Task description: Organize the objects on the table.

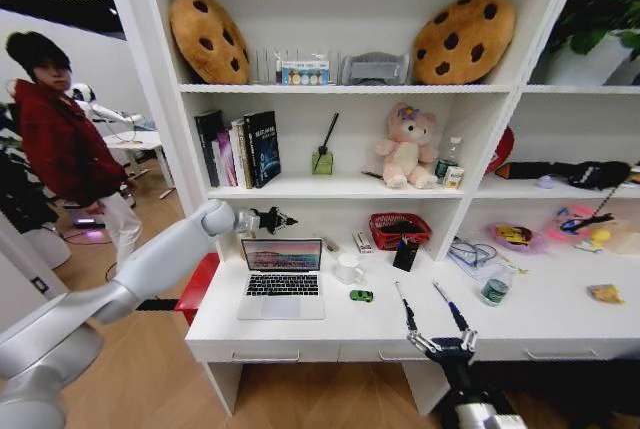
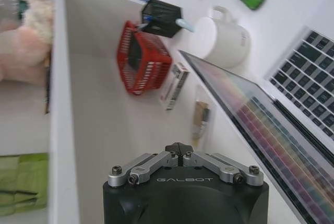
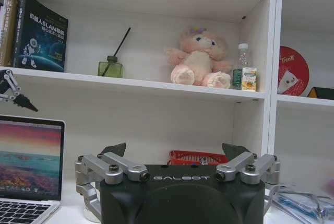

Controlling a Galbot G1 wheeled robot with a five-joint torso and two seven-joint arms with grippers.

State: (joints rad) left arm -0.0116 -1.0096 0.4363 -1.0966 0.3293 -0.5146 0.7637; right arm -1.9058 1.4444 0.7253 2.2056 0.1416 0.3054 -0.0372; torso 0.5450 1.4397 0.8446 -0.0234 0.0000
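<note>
Laptop [image 1: 283, 279] sits open on the table [image 1: 560, 321] beneath the closed left gripper [image 1: 285, 219], while the open right gripper [image 1: 437, 340] waits at the front edge.

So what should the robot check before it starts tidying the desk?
1. Right gripper open: ok, fingers spread at the desk's front edge.
2. Left gripper open: not ok, jaws shut above the laptop.
3. Both pens lie free near the right gripper: ok.
4. Green toy car unblocked: ok, it sits alone.
5. Pen cup has room: cannot tell.
</note>
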